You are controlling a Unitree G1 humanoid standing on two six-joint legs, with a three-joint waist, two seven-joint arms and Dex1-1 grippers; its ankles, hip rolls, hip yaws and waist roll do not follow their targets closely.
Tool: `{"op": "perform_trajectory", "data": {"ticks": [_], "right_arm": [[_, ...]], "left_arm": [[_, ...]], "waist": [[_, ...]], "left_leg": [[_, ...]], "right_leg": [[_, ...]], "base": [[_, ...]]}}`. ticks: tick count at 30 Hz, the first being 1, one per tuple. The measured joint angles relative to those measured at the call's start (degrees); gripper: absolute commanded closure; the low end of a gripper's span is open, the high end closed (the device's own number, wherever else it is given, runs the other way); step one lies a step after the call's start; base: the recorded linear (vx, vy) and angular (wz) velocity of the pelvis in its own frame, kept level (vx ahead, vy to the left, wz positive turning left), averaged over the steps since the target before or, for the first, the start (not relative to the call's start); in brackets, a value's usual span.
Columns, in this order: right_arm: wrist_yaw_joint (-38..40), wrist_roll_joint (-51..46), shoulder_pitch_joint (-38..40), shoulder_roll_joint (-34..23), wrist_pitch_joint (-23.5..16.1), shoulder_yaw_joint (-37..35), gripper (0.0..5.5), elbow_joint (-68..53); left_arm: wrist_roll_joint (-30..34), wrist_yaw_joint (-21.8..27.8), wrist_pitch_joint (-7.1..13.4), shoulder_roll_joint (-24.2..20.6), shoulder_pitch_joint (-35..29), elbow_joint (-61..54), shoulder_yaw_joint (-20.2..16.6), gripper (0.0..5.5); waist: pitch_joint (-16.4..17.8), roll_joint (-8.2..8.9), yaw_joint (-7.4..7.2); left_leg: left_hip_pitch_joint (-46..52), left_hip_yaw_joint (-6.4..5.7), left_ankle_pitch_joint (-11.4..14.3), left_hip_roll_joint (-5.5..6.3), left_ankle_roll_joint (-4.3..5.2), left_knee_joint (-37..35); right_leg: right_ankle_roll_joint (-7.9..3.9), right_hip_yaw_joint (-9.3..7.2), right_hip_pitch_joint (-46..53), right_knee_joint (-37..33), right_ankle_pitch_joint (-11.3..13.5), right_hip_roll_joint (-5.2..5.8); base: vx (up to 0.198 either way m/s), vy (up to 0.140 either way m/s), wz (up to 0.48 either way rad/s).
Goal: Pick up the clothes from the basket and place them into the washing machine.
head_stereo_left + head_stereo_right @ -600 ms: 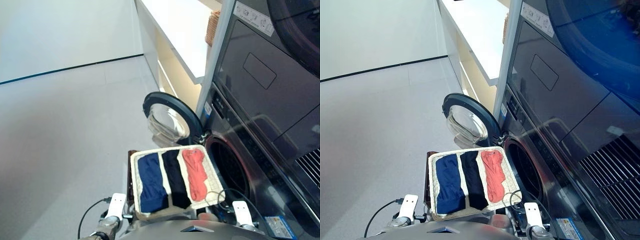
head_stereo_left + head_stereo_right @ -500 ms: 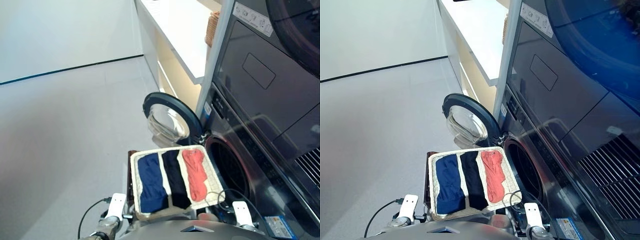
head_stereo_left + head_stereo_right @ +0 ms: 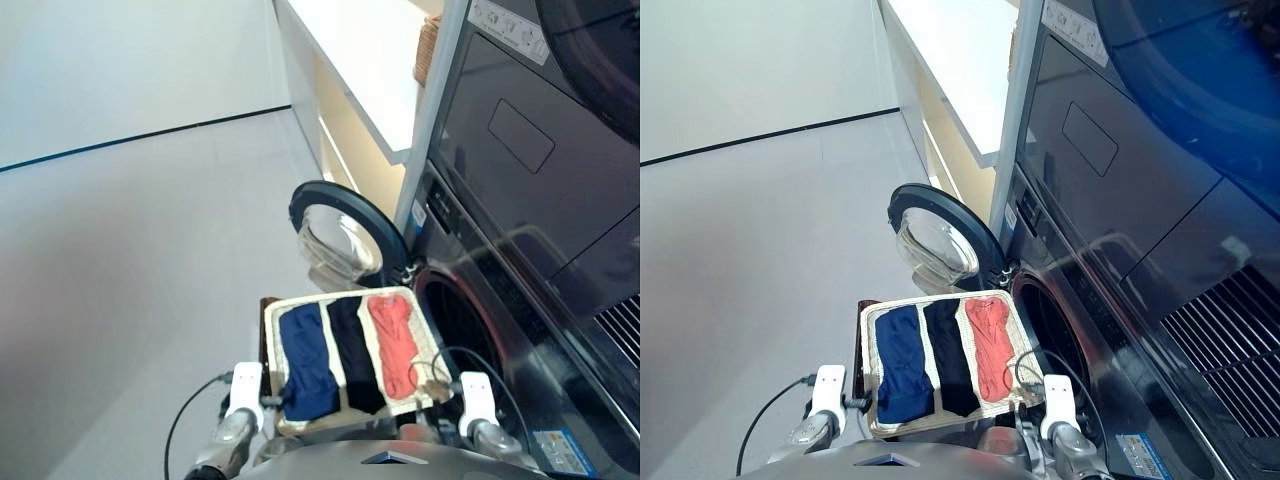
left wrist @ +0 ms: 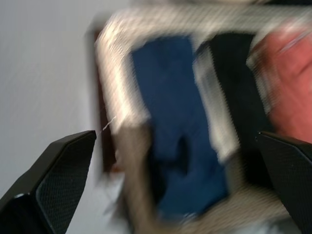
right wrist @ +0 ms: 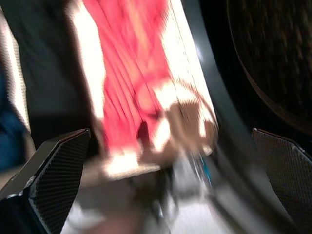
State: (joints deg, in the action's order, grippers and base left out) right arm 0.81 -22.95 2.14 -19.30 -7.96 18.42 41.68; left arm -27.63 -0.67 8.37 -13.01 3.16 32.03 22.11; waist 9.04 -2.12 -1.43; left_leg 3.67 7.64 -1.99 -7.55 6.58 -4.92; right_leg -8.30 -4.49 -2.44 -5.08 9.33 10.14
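Both jaws spread, holding nothing; we hover left gripper [image 4: 175,195] over navy garment [image 3: 307,360], right gripper [image 5: 165,195] over coral garment [image 3: 394,344]. Black garment [image 3: 350,352] between them, all three flat in basket [image 3: 277,318], just beside washer [image 3: 470,330] with door [image 3: 345,235] swung open. We should drop straight down, pinch mid-fold (not wicker). Drum interior mostly dark; wrist views smeared, coral label unreadable.
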Motion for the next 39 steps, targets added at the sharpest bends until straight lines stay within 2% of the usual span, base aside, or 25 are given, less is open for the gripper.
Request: {"op": "perform_trajectory", "data": {"ticks": [3,5,11,14,15,16,18,20,23,24,27,29,30,31,32,33,35,39], "right_arm": [[1.73,-1.85,-2.60,-1.12,-0.13,0.21,0.00,-10.39],[2.68,-2.28,-4.37,-2.45,-0.28,2.04,0.00,-16.34],[6.82,-2.24,-12.68,-2.37,-1.67,3.08,0.00,-23.68],[9.62,-2.01,-17.25,-2.36,-2.98,4.37,0.00,-28.27],[10.41,-1.91,-18.68,-2.35,-3.07,4.50,0.00,-29.42],[11.42,-1.27,-19.55,-2.33,-3.16,4.66,0.00,-30.92],[13.05,-0.36,-21.63,-2.12,-3.85,5.12,0.00,-33.34],[14.40,0.22,-24.85,-1.79,-4.07,5.78,0.00,-34.35],[15.90,0.33,-25.84,-2.56,-5.26,5.73,0.00,-38.47],[16.38,0.36,-25.96,-2.74,-5.41,5.52,0.00,-39.37],[17.68,0.36,-26.42,-2.68,-6.37,5.37,0.00,-39.98],[18.62,0.36,-27.44,-2.51,-7.09,5.59,0.00,-40.09],[19.11,0.36,-28.26,-2.35,-7.32,5.76,0.00,-40.02],[19.47,0.36,-28.50,-2.22,-7.36,5.83,0.00,-40.08],[19.94,0.38,-28.37,-2.19,-7.35,5.90,0.00,-40.11],[20.13,0.38,-28.53,-2.04,-7.32,5.95,0.00,-40.01],[20.27,0.38,-29.21,-1.86,-7.45,6.45,0.00,-40.04],[20.22,0.37,-30.44,-1.83,-7.51,7.81,0.00,-40.05]], "left_arm": [[-1.65,-2.25,0.06,-0.03,-5.06,-3.70,0.77,0.00],[-2.83,-4.08,0.10,0.21,-7.74,-3.65,1.61,0.00],[-2.85,-8.83,0.24,0.75,-16.19,-2.95,3.69,0.00],[-2.66,-12.06,0.55,0.89,-22.06,-1.71,4.58,0.00],[-2.66,-13.18,0.55,1.18,-24.34,-0.79,4.79,0.00],[-2.64,-14.51,0.67,1.49,-25.73,-0.64,4.80,0.00],[-2.47,-16.73,1.36,1.49,-27.68,-0.71,4.75,0.00],[-2.45,-18.77,1.44,1.55,-30.01,-0.03,4.62,0.00],[-1.25,-21.72,1.42,2.17,-33.16,1.53,4.52,0.00],[-1.24,-22.58,1.41,2.15,-33.66,1.75,4.30,0.00],[-0.57,-24.62,1.30,2.15,-34.20,2.67,3.63,0.00],[-0.23,-26.17,1.32,1.94,-34.89,3.22,1.53,0.00],[-0.29,-27.11,1.27,1.85,-35.50,3.45,-0.14,0.00],[-0.38,-27.84,1.21,1.52,-35.97,3.69,-1.02,0.00],[-0.37,-28.41,1.26,0.62,-36.11,3.60,-1.60,0.00],[-0.39,-29.03,1.28,0.28,-36.46,3.60,-2.24,0.00],[-0.44,-29.75,1.50,-1.32,-37.08,5.04,-3.45,0.00],[-1.72,-30.35,1.39,-1.77,-40.74,10.39,-5.70,0.00]], "waist": [[3.56,0.00,-0.07],[4.68,0.27,0.06],[12.28,2.93,-0.07],[16.63,3.65,-0.13],[18.11,3.71,-0.33],[18.70,3.75,-0.60],[19.38,4.25,-0.71],[21.25,4.61,-1.55],[21.43,4.74,-1.85],[21.51,4.76,-1.85],[21.42,4.92,-2.13],[21.35,5.01,-2.48],[21.43,5.09,-2.80],[21.50,5.19,-2.55],[21.54,5.39,-2.59],[21.57,5.44,-2.55],[21.55,5.48,-2.40],[21.55,5.49,-3.64]], "left_leg": [[-1.80,-0.09,-1.01,-0.19,0.10,0.07],[-3.02,0.29,-1.29,-0.37,0.25,0.08],[-8.97,0.32,-1.81,-0.44,0.70,3.39],[-16.07,-0.17,-0.78,-0.54,0.77,8.83],[-18.13,-0.74,-0.65,-0.53,0.77,10.28],[-20.72,-1.27,-0.52,-0.59,0.79,11.72],[-26.07,-1.56,0.46,-0.85,0.80,15.59],[-30.37,-2.11,1.53,-0.99,0.59,19.46],[-38.81,-3.64,3.52,-1.41,0.63,26.69],[-41.44,-4.43,4.07,-1.50,0.60,28.75],[-45.39,-4.81,5.28,-1.61,0.61,32.27],[-49.06,-5.75,5.88,-1.41,0.89,34.64],[-51.05,-6.61,6.14,-1.54,0.88,35.59],[-52.57,-6.72,6.29,-2.13,0.91,36.61],[-54.08,-6.92,6.71,-1.67,1.00,38.96],[-55.03,-7.55,7.21,-1.81,1.47,40.22],[-55.86,-7.95,7.32,-2.23,1.66,40.55],[-57.62,-8.15,7.40,-2.24,1.78,40.89]], "right_leg": [[0.10,0.15,-1.98,0.09,0.78,-0.26],[0.29,0.85,-3.70,0.11,1.16,-0.54],[1.18,1.78,-8.78,0.65,3.32,-0.80],[1.18,2.51,-15.63,5.50,2.45,-0.70],[1.26,2.47,-17.38,6.73,2.17,-0.64],[1.34,2.30,-19.83,8.36,1.79,-0.62],[1.59,2.84,-25.25,12.20,0.88,-0.67],[1.67,3.17,-29.24,15.55,0.22,-0.69],[2.06,3.25,-37.42,23.08,-2.22,-0.78],[2.51,3.00,-39.74,25.01,-2.93,-0.80],[2.55,3.59,-43.78,28.47,-3.94,-0.77],[2.29,3.79,-46.92,29.41,-4.17,-0.97],[1.60,3.82,-48.76,29.66,-4.64,-1.32],[1.49,3.99,-50.50,33.58,-5.89,-1.67],[2.70,4.84,-52.46,38.43,-8.11,-2.16],[3.36,4.74,-53.53,39.90,-9.08,-2.42],[3.68,4.74,-54.62,40.19,-9.03,-3.05],[3.70,4.78,-56.44,39.90,-8.99,-3.30]], "base": [[-0.081,-0.021,-0.009],[-0.176,-0.031,-0.127],[-0.169,-0.046,-0.059],[-0.157,-0.059,0.022],[-0.153,-0.041,0.154],[-0.144,-0.030,0.158],[-0.161,-0.034,0.043],[-0.137,-0.030,0.044],[-0.109,-0.034,0.127],[-0.099,-0.028,0.136],[-0.090,-0.013,0.018],[0.000,0.000,0.000],[0.053,-0.002,-0.197],[0.000,0.000,0.000],[0.000,0.000,0.000],[0.000,0.000,0.000],[0.000,0.000,0.000],[0.000,0.000,0.000]]}}
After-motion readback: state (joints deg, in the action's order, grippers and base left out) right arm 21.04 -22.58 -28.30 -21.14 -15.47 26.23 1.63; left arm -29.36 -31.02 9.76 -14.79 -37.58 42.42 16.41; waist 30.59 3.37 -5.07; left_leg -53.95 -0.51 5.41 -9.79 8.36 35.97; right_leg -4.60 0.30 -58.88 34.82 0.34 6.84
